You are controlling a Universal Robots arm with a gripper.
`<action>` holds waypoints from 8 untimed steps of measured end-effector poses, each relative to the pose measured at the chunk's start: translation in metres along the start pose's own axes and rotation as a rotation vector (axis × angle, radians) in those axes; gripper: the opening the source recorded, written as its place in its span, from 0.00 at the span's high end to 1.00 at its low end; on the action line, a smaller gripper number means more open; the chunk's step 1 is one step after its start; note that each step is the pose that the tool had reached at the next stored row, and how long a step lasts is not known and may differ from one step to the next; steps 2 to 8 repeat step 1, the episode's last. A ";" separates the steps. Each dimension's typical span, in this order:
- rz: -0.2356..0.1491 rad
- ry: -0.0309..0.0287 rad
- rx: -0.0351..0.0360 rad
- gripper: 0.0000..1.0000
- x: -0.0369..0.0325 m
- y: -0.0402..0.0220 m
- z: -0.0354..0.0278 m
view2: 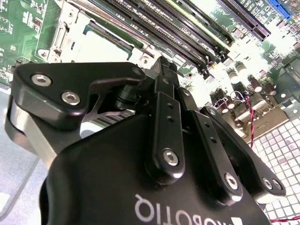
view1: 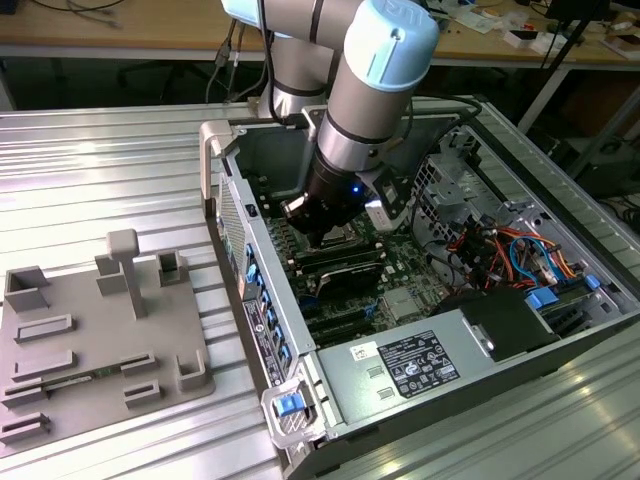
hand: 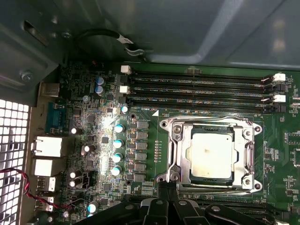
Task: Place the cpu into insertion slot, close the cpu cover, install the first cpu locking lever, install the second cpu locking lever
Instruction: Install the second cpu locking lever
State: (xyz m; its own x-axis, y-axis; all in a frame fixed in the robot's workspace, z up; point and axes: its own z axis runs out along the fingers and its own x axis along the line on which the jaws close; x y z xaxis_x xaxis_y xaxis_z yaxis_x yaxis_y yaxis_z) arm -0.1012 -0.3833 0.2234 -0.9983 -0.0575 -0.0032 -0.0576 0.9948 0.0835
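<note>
A ribbed, silvery metal table point(view1: 120, 170) spreads across the exterior view, catching pale, even light along its ridges. Beyond it a long wooden workbench point(view1: 130, 25) runs across the back, cluttered with cables and small items point(view1: 500, 20) towards the exterior view's right, with dark shadow beneath it

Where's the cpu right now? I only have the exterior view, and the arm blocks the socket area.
Observer: In the first wrist view the cpu is seated, silver top up, next to the memory slots.
Operator: Is the cover down?
Observer: Yes, the cover lies flat, framing the cpu.
Operator: And the gripper?
Observer: The gripper is close to the cover's lower-left corner in that view. I cannot tell whether it touches.
</note>
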 end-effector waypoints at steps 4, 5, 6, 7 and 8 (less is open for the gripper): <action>0.000 0.0000 0.0000 0.89 0.0000 0.0000 0.0000; 0.000 0.0000 0.0000 0.89 0.0000 0.0000 0.0000; 0.000 0.0000 0.0000 0.89 0.0000 0.0000 0.0000; 0.000 0.0000 0.0000 0.89 0.0000 0.0000 0.0000; 0.000 0.0000 0.0000 0.89 0.0000 0.0000 0.0000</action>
